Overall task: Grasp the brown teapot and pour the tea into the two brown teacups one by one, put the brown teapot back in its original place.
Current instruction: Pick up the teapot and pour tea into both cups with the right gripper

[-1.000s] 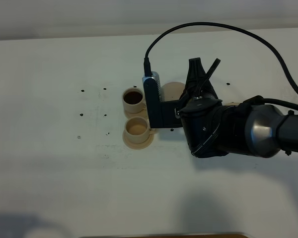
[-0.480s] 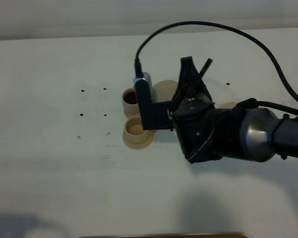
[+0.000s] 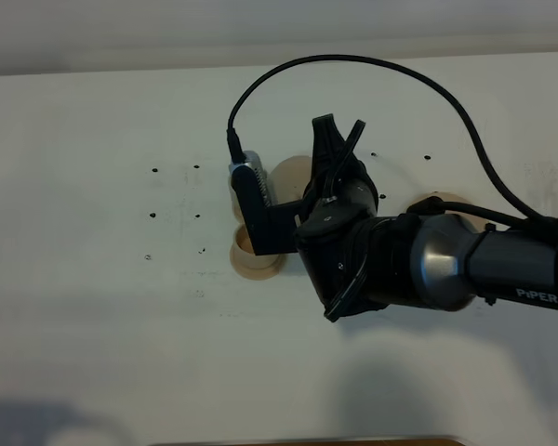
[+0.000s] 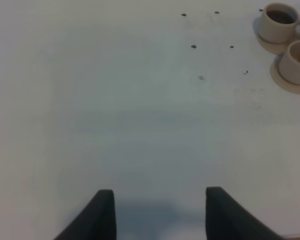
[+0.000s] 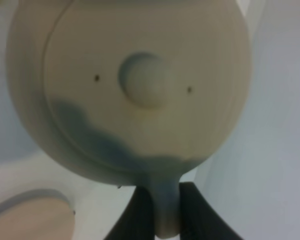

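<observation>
Right gripper (image 5: 166, 212) jaws pinching the loop handle of the brown teapot (image 5: 140, 90), teapot held at centre of the overhead frame, just right of the teacup with dark tea (image 4: 279, 21) and the second teacup (image 4: 297, 61), wide saucer (image 3: 439, 202) well apart at right of centre, left gripper (image 4: 160, 212) jaws spread above the table (image 3: 93, 325)

The brown teapot (image 5: 140, 90) is matte beige-tan, its lid marked with two tiny dark dots. One teacup (image 4: 279, 22), the same tan, holds dark brown liquid — the other teacup (image 4: 296, 60) shows lighter tan inside. The table (image 4: 115, 100) is white with scattered dark specks. The arm (image 3: 418, 269) is black with a grey metallic band, its cable (image 3: 353, 60) black, and the wide saucer (image 3: 439, 202) plain tan
</observation>
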Motion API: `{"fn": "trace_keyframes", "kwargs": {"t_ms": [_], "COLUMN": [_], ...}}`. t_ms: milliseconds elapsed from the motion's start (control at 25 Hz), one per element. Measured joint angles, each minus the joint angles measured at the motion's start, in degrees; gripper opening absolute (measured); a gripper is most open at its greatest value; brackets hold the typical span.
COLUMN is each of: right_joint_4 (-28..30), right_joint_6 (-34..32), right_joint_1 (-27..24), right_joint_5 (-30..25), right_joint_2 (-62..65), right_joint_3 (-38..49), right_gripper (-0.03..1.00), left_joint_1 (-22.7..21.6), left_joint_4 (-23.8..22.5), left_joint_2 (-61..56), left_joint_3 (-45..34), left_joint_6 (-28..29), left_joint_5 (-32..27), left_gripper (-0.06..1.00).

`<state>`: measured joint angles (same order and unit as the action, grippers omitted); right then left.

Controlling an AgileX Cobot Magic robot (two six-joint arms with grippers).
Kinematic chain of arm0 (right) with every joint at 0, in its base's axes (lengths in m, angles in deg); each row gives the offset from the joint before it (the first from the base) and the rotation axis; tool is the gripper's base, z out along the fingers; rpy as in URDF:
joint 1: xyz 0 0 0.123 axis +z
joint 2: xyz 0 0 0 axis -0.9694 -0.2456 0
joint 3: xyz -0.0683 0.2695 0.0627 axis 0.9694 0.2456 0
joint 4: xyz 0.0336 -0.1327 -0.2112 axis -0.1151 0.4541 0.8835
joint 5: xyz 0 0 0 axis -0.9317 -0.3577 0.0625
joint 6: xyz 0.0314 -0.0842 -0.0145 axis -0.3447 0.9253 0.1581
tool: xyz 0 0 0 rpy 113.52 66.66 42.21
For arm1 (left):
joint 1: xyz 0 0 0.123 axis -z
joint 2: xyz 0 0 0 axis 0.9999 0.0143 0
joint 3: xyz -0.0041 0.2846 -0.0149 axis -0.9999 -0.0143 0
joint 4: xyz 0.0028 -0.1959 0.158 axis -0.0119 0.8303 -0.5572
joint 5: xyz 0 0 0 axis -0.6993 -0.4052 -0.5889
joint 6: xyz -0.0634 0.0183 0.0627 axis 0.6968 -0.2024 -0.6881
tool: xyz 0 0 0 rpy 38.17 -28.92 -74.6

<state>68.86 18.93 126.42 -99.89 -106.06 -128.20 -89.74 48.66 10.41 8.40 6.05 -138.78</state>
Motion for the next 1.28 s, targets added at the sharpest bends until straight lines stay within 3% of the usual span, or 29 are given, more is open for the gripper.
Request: {"fn": "trace_keyframes", "kwargs": {"t_ms": [640,1280], "right_joint_4": [2.99,3.49], "right_joint_6": [1.11,6.73], "right_joint_1": [1.34,1.34], "right_joint_5": [-1.86,-1.91], "right_joint_2": [-1.03,-1.03], "right_joint_3": [-0.12,-0.12], "right_gripper": [0.09,0.09], "left_joint_1": [0.00,0.00], "left_joint_4": [0.00,0.00], "left_joint_2": [0.00,0.00], "left_joint_3": [0.00,0.00], "left_joint_6": [0.00,0.00], "left_joint_5": [0.00,0.00], "left_gripper": [0.48,0.48]}}
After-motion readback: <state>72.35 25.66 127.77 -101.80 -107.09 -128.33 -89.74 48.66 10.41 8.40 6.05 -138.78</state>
